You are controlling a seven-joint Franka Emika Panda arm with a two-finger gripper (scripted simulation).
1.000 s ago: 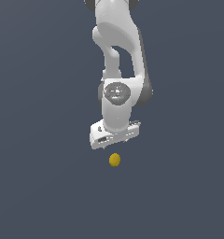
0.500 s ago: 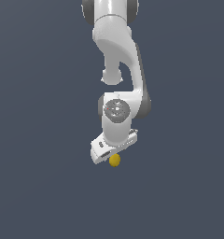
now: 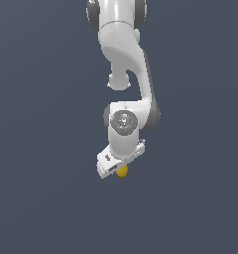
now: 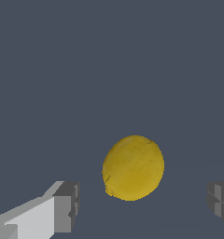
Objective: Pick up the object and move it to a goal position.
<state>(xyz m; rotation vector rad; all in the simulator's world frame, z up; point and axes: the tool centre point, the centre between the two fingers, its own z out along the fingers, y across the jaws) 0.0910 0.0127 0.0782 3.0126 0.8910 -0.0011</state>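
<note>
The object is a small yellow-orange, slightly oval ball [image 3: 122, 171] on the dark grey surface. In the exterior view the white gripper [image 3: 118, 166] is low over it and covers its upper part. In the wrist view the ball [image 4: 133, 167] lies between the two grey fingertips, one finger [image 4: 66, 206] on one side and the other finger [image 4: 220, 201] at the frame's edge. The gripper [image 4: 143, 204] is open, with gaps between both pads and the ball. It holds nothing.
The white arm [image 3: 126, 59] rises from the gripper to the top of the exterior view. A plain dark grey surface [image 3: 41, 198] fills the view all around; no other object shows.
The arm has come down step by step. The gripper, first above the ball with a gap, now covers its top with the fingers on either side. The ball has not moved.
</note>
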